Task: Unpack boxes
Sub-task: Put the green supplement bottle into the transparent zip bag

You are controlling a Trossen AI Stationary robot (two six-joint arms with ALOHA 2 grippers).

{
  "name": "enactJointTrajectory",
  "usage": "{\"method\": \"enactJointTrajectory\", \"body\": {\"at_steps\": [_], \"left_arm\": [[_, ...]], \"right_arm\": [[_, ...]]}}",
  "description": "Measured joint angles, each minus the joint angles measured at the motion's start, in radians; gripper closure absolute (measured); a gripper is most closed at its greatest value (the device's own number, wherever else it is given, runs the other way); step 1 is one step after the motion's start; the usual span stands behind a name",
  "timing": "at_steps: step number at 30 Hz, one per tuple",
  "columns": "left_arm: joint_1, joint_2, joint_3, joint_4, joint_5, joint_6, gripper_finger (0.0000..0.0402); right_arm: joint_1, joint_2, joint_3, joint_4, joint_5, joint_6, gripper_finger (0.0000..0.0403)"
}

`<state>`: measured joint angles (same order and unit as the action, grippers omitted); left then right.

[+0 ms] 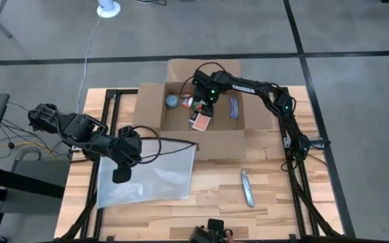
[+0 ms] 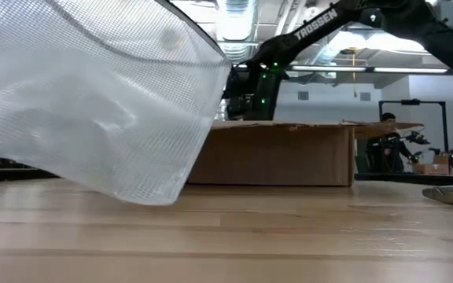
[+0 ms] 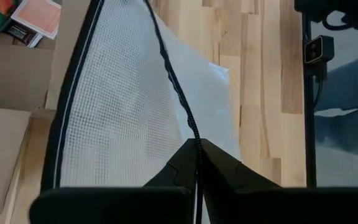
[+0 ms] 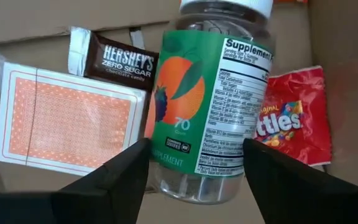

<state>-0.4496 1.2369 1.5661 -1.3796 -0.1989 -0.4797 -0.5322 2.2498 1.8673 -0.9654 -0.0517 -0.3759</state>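
Observation:
The brown cardboard box [image 1: 181, 121] stands open at the table's far middle, flaps spread; in the low view its near wall [image 2: 274, 157] shows. My right gripper [image 4: 194, 165] reaches down into it and is shut on a supplement bottle [image 4: 210, 99] with a green and orange label. On the box floor lie a card deck [image 4: 67, 121], a Hershey's bar [image 4: 114, 62] and a Skittles bag [image 4: 291, 118]. My left gripper [image 3: 197, 155], near the table's left, is shut on a clear mesh zip bag [image 1: 150, 175]. My left gripper pinches the bag's dark zip edge [image 3: 192, 127] between its two fingers. That end of the bag is raised, and the bag slopes down from the fingers. Its lower corner [image 2: 152, 196] reaches down to the tabletop. My right gripper pinches the bottle's lower body [image 4: 185, 171] between its two fingers, one on each side of the label. The fingers come from above, down into the box, and lie across the bottle. The white cap [image 4: 229, 5] points away from the wrist.
A grey utility knife [image 1: 247, 187] lies on the wood in front of the box, to the right. Inside the box also sit a round tin [image 1: 172, 101] and a blue item [image 1: 234, 108]. A person [image 2: 388, 130] sits far behind the table.

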Motion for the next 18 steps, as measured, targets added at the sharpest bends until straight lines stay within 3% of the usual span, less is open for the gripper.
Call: {"method": "enactJointTrajectory", "body": {"at_steps": [2, 6, 7, 12, 18], "left_arm": [[0.0, 0.0, 0.0, 0.0, -0.003, 0.001, 0.0401], [0.0, 0.0, 0.0, 0.001, -0.015, 0.003, 0.0401], [0.0, 0.0, 0.0, 0.001, -0.015, 0.003, 0.0401], [0.0, 0.002, 0.0, 0.001, -0.016, -0.003, 0.0401], [0.0, 0.007, 0.0, 0.001, -0.017, -0.006, 0.0401]], "right_arm": [[0.002, -0.001, 0.0, 0.006, -0.018, 0.001, 0.0231], [0.0, -0.002, 0.021, -0.012, -0.108, -0.002, 0.0367], [-0.001, -0.001, 0.022, -0.016, -0.124, -0.002, 0.0384], [-0.005, -0.001, 0.022, -0.015, -0.127, 0.029, 0.0361], [-0.005, -0.001, 0.021, -0.013, -0.111, 0.059, 0.0288]]}}
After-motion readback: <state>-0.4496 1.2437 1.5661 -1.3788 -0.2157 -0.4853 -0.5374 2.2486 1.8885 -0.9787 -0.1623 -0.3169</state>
